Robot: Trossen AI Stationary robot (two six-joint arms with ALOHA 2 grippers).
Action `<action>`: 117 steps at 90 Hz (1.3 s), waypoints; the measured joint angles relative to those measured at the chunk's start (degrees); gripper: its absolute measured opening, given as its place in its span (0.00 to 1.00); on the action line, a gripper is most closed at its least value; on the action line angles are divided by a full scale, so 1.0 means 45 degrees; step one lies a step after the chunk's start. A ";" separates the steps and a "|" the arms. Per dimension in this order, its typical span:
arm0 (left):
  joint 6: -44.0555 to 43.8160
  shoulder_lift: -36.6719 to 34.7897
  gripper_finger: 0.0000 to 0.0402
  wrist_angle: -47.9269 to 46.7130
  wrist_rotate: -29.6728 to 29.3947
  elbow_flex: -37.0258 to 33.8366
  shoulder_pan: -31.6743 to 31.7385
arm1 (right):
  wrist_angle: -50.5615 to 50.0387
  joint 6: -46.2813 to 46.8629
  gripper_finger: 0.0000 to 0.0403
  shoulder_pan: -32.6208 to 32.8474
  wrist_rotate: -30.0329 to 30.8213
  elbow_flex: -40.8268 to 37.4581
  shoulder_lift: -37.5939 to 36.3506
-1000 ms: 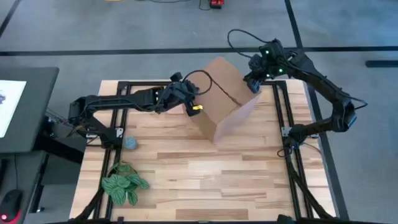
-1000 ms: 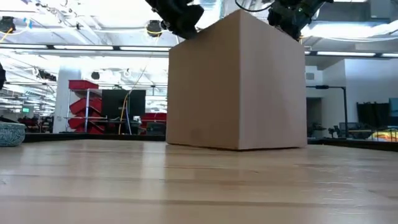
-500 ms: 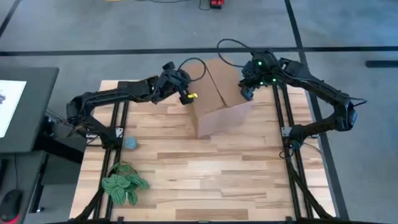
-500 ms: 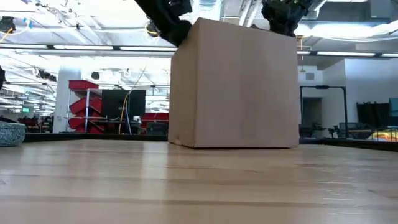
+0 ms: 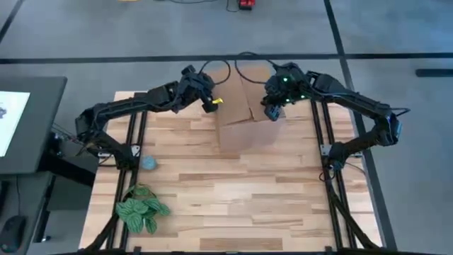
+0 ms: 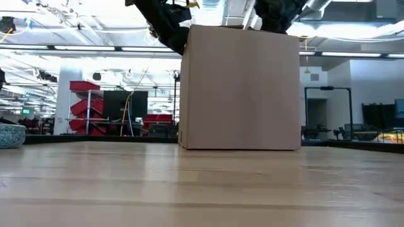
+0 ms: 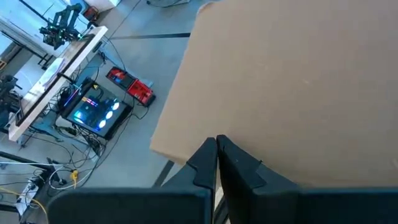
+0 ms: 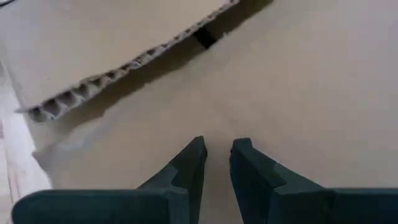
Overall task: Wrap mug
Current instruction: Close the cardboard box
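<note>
A brown cardboard box [image 5: 244, 120] stands on its bottom at the table's far middle; the low view shows it upright [image 6: 240, 88]. My left gripper [image 5: 207, 99] is shut at the box's upper left edge. My right gripper [image 5: 273, 106] is above the box's top right part, its fingers a narrow gap apart with nothing between them [image 8: 217, 152]. A cut corrugated flap edge [image 8: 124, 68] lies just ahead of them. The mug is not in view. My left gripper meets the edge of a cardboard panel [image 7: 186, 152] at the box's upper left with its shut fingertips [image 7: 208, 158], coming from the table's left. Whether it pinches or only pushes cannot be told. My right gripper points down at the box's top panel [image 8: 217, 118]; whether its tips touch cannot be told.
A small blue-grey bowl [image 5: 148, 162] sits near the table's left edge, also seen at the low view's left [image 6: 11, 134]. A green leafy plant [image 5: 141, 207] lies at the near left. Bare wood spreads in front of the box.
The box has turned from cornerwise to square with the table's edges and slid toward the far edge. My left gripper has gone toward the far edge, staying at the box's upper left. My right gripper has gone toward the table's left and a little nearer, over the box's top.
</note>
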 joint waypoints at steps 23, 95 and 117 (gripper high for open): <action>-0.0498 0.0000 0.00 -0.0181 0.0158 0.0015 -0.0010 | 0.0162 0.0089 0.16 0.0130 0.0455 0.0000 0.0189; -0.0986 0.0000 0.00 -0.0728 0.0662 0.0034 -0.0243 | 0.5290 -0.3707 0.12 -0.0871 -0.1477 -0.0078 0.0005; -0.0976 0.0000 0.00 -0.0749 0.0673 0.0024 -0.0253 | 0.5899 -0.4490 0.04 -0.0861 -0.2806 -0.0064 -0.0728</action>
